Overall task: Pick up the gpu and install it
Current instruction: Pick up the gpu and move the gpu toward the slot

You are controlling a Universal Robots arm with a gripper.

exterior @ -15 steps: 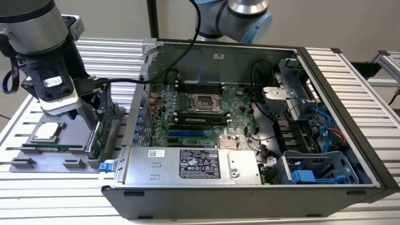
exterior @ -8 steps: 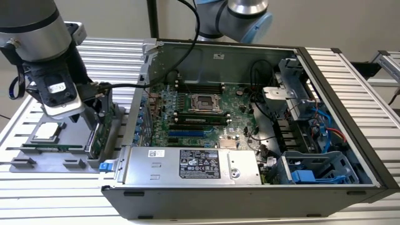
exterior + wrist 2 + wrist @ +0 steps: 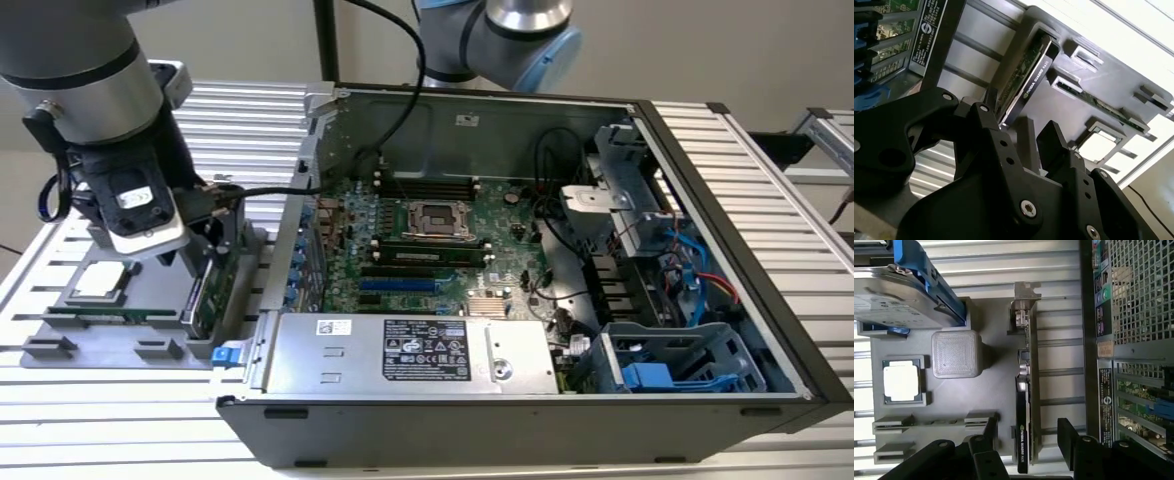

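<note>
Though spread wide, gripping nothing yet: pincer jaws either side of gpu, on edge in tray. Likely risks: uneven close tilting it, jamming on lift; knocking case just beside.

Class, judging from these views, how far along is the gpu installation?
Nothing looks finished: the gpu stands on edge in the grey tray beside the computer case. In hand: the open pincer flanks it without gripping. Left: lifting and seating it in the case.
</note>
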